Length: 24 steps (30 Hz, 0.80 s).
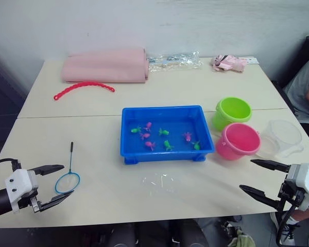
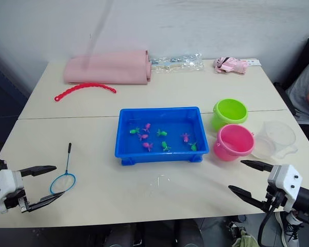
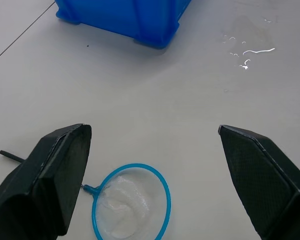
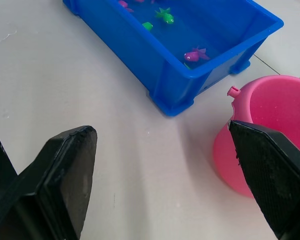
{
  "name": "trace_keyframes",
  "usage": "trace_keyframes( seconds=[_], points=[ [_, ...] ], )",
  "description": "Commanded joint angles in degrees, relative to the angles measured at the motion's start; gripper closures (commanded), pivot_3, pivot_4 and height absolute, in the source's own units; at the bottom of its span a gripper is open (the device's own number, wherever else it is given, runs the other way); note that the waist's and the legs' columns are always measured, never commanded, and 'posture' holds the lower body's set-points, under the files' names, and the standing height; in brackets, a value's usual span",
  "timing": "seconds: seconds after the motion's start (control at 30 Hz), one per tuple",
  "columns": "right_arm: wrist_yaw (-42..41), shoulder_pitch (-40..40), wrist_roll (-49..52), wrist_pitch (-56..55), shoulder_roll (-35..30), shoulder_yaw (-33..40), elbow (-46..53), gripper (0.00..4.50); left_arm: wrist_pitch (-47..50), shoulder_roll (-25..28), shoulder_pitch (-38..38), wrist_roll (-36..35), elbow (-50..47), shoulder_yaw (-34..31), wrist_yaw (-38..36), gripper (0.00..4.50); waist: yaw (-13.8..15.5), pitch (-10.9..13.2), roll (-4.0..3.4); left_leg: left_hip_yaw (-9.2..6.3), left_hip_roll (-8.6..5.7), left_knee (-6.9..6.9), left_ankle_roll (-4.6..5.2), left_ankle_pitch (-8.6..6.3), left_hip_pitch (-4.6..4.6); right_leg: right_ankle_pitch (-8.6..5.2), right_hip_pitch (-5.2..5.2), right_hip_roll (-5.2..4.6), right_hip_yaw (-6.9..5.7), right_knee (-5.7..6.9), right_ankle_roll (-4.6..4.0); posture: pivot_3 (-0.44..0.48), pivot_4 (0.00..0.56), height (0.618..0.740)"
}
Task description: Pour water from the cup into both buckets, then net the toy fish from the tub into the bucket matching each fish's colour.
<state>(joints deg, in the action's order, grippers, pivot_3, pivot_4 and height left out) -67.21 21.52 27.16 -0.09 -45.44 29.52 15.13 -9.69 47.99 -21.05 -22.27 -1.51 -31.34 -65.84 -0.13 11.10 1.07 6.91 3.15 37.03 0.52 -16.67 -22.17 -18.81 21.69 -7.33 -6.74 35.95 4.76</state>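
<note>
I've got both grippers up: the left gripper [image 1: 52, 181] and right gripper [image 1: 262, 178] each carry two black, tapered, wedge-shaped fingers [image 3: 50, 185] on white blocky wrist housings, black cables looping behind them.

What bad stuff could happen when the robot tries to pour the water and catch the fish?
The clear cup sits near the table's edge, so the open right hand could nudge it off. The pink bucket touches the green bucket, so poured water may splash between them. The net lies flat, which may make its thin handle hard to pinch.
</note>
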Motion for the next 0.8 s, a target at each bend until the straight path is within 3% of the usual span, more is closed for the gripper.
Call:
trace_keyframes(
  seconds=[0.03, 0.13, 0.3, 0.53, 0.7, 0.8],
  points=[
    [0.01, -0.06, 0.48, -2.24, 1.26, 0.37, -1.13, 0.00, 3.98, 0.69, -0.93, -3.76, -1.86, -1.80, -0.77, 0.11, 0.00, 0.00, 0.00, 0.00, 0.00, 0.00, 0.00, 0.00, 0.00, 0.00, 0.00, 0.00, 0.00, 0.00, 0.00, 0.000, 0.150, 0.740],
    [1.54, 0.96, 1.56, -2.54, 3.82, 1.84, -2.33, 0.00, 15.46, 0.20, 2.40, -15.45, -8.27, -2.57, 1.47, 0.11, 0.07, -0.01, 0.03, -0.01, 0.03, 0.01, -0.01, -0.01, 0.00, 0.00, -0.02, 0.03, 0.00, 0.00, 0.00, 0.000, 0.150, 0.740],
    [7.75, 5.48, 5.04, 0.94, 7.83, 8.70, 0.15, 0.00, 26.39, 1.28, 9.34, -23.20, -21.32, 2.25, 7.30, 0.11, 1.06, -0.04, -0.09, -0.07, -0.03, 0.10, 0.01, 0.02, 0.01, 0.04, -0.11, -0.07, 0.03, 0.03, 0.06, 0.000, 0.150, 0.740],
    [22.38, 13.96, 6.17, 2.39, 21.17, 15.32, 4.17, 0.00, 32.91, -1.15, 25.22, -24.69, -26.38, 13.34, 13.05, 0.11, 1.50, -0.16, -0.38, -0.04, 0.00, 0.03, -0.21, 0.10, 0.03, 0.03, -0.09, 0.51, 0.11, 0.02, 0.06, 0.000, 0.150, 0.740],
    [36.31, 11.30, 3.95, 2.53, 29.42, 15.59, 3.76, 0.00, 33.88, -4.57, 31.91, -22.37, -25.53, 19.19, 15.33, 0.11, 0.32, -0.21, -0.47, 0.19, 0.24, 0.06, -0.46, 0.11, 0.17, 0.04, -0.10, 0.84, 0.60, 0.03, 0.06, 0.000, 0.150, 0.740],
    [47.11, 8.01, -0.28, 10.43, 28.73, 14.04, 2.75, 0.00, 34.39, -6.66, 34.80, -21.27, -24.36, 21.70, 16.55, 0.11, -0.54, -0.22, -0.49, 0.30, 0.38, 0.04, -0.55, 0.10, 0.22, 0.03, -0.04, 0.88, 0.74, 0.06, 0.01, 0.000, 0.150, 0.740]
  ],
)
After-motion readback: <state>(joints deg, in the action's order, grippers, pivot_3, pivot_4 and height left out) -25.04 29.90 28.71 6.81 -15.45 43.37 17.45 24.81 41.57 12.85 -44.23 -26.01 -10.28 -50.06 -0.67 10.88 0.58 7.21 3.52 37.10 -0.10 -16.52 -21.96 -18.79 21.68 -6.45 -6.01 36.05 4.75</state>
